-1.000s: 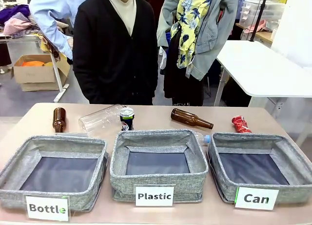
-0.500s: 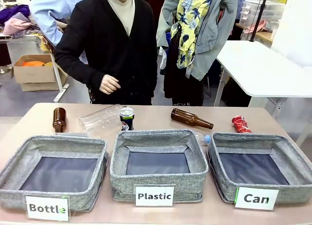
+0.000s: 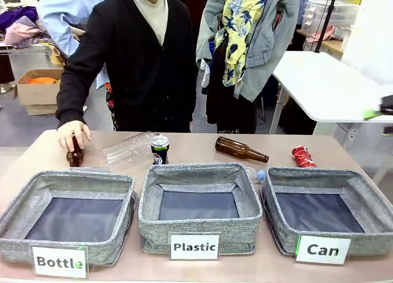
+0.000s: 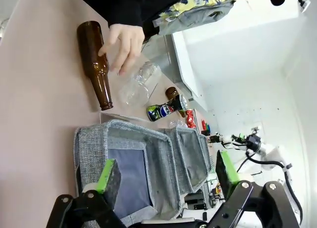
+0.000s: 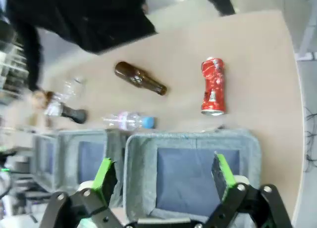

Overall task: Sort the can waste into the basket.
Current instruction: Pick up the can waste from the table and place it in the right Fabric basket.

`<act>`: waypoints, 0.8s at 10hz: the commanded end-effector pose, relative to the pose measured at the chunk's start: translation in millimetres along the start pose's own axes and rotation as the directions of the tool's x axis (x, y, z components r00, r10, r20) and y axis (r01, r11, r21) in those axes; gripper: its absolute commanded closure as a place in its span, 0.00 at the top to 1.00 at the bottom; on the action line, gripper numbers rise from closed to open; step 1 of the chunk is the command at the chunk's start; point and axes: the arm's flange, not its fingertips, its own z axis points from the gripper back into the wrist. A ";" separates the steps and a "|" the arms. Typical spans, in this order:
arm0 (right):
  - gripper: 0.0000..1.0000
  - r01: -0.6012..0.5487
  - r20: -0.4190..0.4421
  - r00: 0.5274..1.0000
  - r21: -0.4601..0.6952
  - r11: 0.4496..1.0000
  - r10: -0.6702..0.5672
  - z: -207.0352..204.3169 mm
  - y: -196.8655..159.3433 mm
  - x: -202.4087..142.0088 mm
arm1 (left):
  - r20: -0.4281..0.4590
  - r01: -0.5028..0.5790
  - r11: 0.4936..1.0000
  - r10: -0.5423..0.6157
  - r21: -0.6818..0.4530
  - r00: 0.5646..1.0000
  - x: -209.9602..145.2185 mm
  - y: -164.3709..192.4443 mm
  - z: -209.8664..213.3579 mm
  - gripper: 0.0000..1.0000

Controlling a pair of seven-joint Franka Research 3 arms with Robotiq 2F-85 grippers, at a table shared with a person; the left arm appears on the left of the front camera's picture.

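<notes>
- My left gripper (image 4: 167,173) hangs over the near end of the table with its jaws spread wide and nothing between the green pads.
- My right gripper (image 5: 162,174) is likewise released and empty, moving fast, high up and off to the right of the basket (image 5: 188,139) with the "Can" card; that basket's dark lining is bare.
- The crushed red can (image 3: 302,156) lies on its side on the table just beyond the far rim of the Can basket, near it but not touching.
- The black can (image 3: 160,149) stands upright behind the far rim of the Plastic basket (image 3: 199,170), right beside a clear plastic bottle (image 3: 126,149) lying on its side.
- The person's hand (image 3: 72,132) is down on the far end of a brown bottle (image 3: 74,154) that lies behind the Bottle basket (image 3: 67,177); I cannot tell whether the fingers grip it or merely rest on it.
- A second brown bottle (image 3: 239,149) lies between the two cans, neck towards the red one.
- A small plastic bottle with a blue cap (image 5: 130,121) lies at the gap between the Plastic and Can baskets.
</notes>
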 end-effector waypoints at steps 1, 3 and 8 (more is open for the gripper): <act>1.00 -0.088 -0.196 0.979 -0.209 0.974 0.047 -42.9 41.1 33.3 | 0.004 0.018 1.000 -0.018 -0.017 1.000 0.1 -0.9 2.8 1.00; 1.00 -0.150 -0.157 0.981 -0.237 0.960 0.114 -57.7 57.3 38.9 | 0.004 0.018 1.000 -0.018 -0.017 1.000 0.1 -0.9 2.8 1.00; 1.00 -0.141 -0.215 0.975 -0.406 0.903 0.055 -84.0 83.6 47.9 | 0.004 0.018 1.000 -0.018 -0.017 1.000 0.1 -0.9 2.8 1.00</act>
